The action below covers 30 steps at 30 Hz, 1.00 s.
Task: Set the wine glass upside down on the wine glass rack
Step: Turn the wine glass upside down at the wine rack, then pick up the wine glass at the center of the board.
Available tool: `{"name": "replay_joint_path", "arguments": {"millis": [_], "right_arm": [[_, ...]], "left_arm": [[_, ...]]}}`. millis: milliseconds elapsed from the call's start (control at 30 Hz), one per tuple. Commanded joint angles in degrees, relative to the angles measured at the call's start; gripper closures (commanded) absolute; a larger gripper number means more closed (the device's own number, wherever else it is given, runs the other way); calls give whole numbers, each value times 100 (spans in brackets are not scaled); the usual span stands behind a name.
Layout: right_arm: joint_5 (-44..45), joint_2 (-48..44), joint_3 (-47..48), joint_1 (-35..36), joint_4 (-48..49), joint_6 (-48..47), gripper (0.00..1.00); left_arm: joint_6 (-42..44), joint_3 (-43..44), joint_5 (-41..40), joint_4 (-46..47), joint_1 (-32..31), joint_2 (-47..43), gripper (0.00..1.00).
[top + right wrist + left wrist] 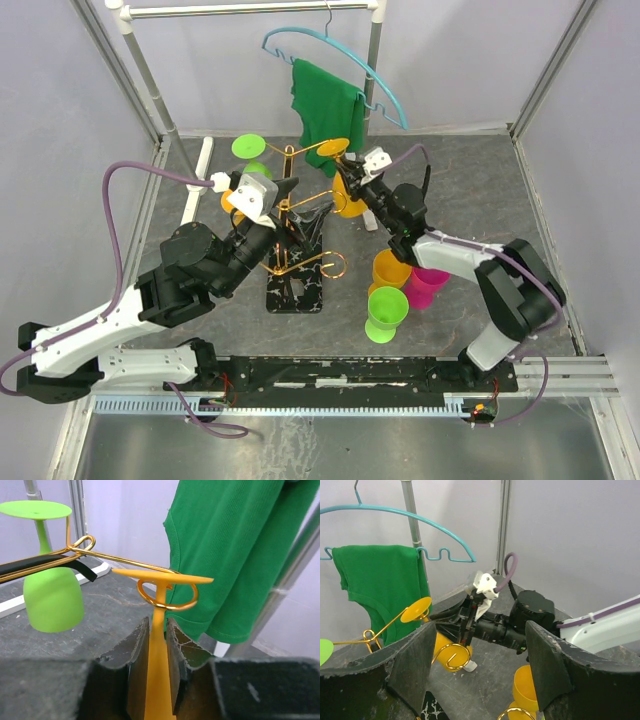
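Right wrist view: by the right gripper point(159, 630) the stem of the inverted orange wine glass point(161, 680) is being pinched, its foot at twelve o'clock being borne by a ring of the wine glass rack point(186, 601). The left gripper point(481, 630) is being held apart, empty.

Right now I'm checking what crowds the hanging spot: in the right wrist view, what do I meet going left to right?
green wine glass, hanging upside down → orange wine glass, stem between the fingers → green shirt
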Motion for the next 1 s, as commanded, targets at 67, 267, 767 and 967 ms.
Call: {"name": "replay_joint_path", "arguments": {"millis": [67, 267, 767, 967], "right_arm": [[398, -954, -418, 43, -821, -319, 64], [542, -1385, -651, 44, -1397, -304, 54], [2018, -3559, 613, 48, -7073, 608, 47], [2164, -3965, 854, 48, -8767, 1268, 39]], "left_arm": [[-7, 229, -134, 196, 3, 27, 21], [-63, 226, -209, 193, -6, 58, 21], [-283, 501, -313, -224, 5, 340, 14], [-644, 903, -119, -874, 9, 753, 9]]}}
